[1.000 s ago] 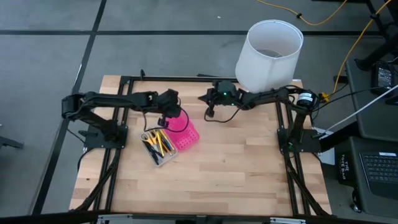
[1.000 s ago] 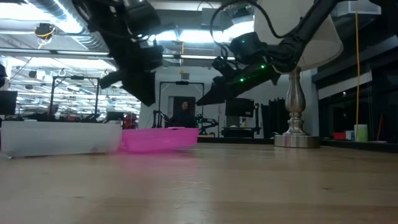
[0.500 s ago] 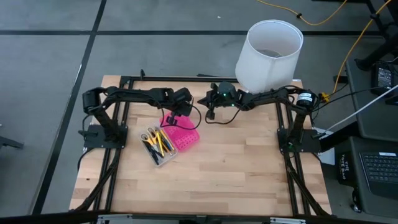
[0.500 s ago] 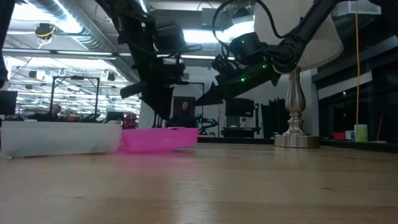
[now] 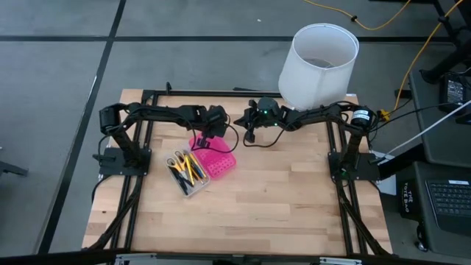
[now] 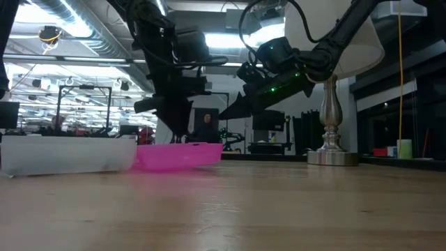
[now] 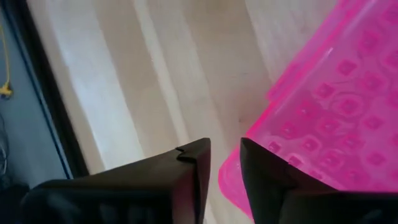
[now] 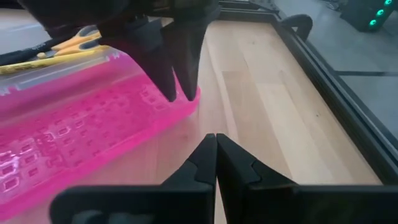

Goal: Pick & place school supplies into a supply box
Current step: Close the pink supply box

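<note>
Right at the far edge of the pink lid (image 5: 214, 158), the left gripper (image 7: 224, 163) pointed its fingers down with a small gap between them. The thin pink rim sat in that gap or just beside it, and I could not tell if the fingers were pinching it yet. My guess is that the arm went there to get hold of the lid and swing it shut.

The right gripper (image 8: 216, 151) hung just beside the same corner, a little to the right, with its fingers pressed together and nothing in them. It looked like it was waiting, or ready to help push.

The supply box (image 5: 199, 168) lay open on the left half of the worktop (image 5: 294, 199). Its clear base (image 5: 185, 174) was on the near left side and the pink lid lay flat next to it. Pens and pencils (image 5: 190, 168) in yellow, orange and black were already lying in the base, so the packing seemed mostly done.

The worktop was pale wood with a black frame around it. A big white lampshade (image 5: 317, 65) stood at the far right corner. In the low view, a big room with bright ceiling lights showed behind the worktop, and a person (image 6: 205, 128) was far back there.
</note>
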Robot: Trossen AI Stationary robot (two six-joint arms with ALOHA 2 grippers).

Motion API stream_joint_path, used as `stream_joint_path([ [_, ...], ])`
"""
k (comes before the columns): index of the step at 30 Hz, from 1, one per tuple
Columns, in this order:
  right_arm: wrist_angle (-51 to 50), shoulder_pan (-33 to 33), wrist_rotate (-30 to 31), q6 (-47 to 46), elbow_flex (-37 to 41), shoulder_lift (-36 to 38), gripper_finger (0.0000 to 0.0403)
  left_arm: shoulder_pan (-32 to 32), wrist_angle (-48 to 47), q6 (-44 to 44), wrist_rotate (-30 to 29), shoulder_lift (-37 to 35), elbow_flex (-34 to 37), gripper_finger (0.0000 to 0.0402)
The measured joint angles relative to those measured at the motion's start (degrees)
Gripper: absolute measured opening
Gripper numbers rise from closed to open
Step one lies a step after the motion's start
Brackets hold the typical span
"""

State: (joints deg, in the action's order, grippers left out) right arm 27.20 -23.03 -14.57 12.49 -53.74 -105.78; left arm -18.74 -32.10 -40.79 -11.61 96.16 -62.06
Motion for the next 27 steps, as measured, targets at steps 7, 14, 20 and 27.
stream_joint_path([
  [7,0.0,0.0,-0.1,0.0,0.0,0.0,0.0012,0.0,-1.6,-1.7,1.8,0.0,0.0,0.0095],
  [14,0.0,0.0,-0.2,0.2,0.0,0.0,0.0012,-0.2,-1.6,-5.1,4.2,0.0,0.0,0.0088],
  [20,0.0,0.0,-0.1,0.2,0.0,0.0,0.0012,-0.6,-1.6,-5.5,5.0,0.0,0.0,0.0082],
  [27,0.0,0.0,-0.1,0.2,-0.1,0.0,0.0012,-2.0,-1.6,-4.9,7.7,0.0,0.0,0.0073],
])
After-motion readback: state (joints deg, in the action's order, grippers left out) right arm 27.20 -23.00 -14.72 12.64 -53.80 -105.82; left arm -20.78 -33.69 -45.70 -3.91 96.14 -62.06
